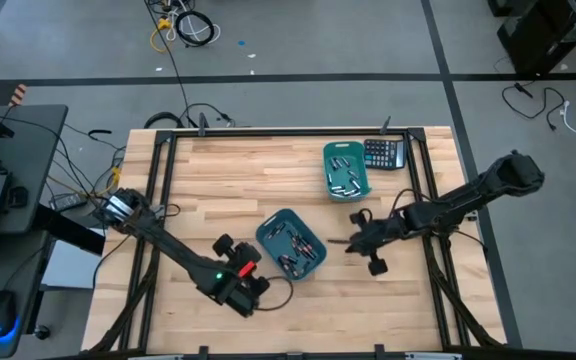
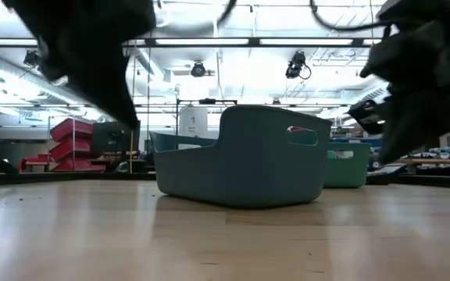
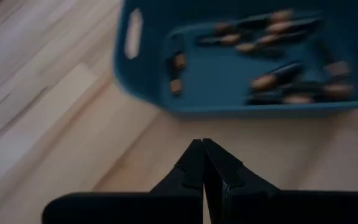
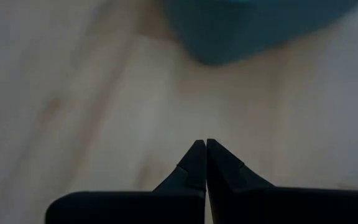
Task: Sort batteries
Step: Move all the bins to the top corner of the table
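- Batteries (image 1: 293, 245) are seen inside the near teal bin (image 1: 271, 227), frame centre; more are held in the far teal bin (image 1: 329, 152), upper right.
- Left gripper (image 1: 258, 268) is placed beside the near bin, fingers pressed together, nothing pinched.
- Right gripper (image 1: 340, 243) is likewise closed and empty.
- Risk: the bin could be shoved if closed jaws are driven in.

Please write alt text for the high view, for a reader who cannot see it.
Seen from above, two teal bins holding batteries sit on a wooden table, one near the middle and one toward the far edge beside a black calculator. The left end effector and right end effector, both shut and empty, flank the middle bin.
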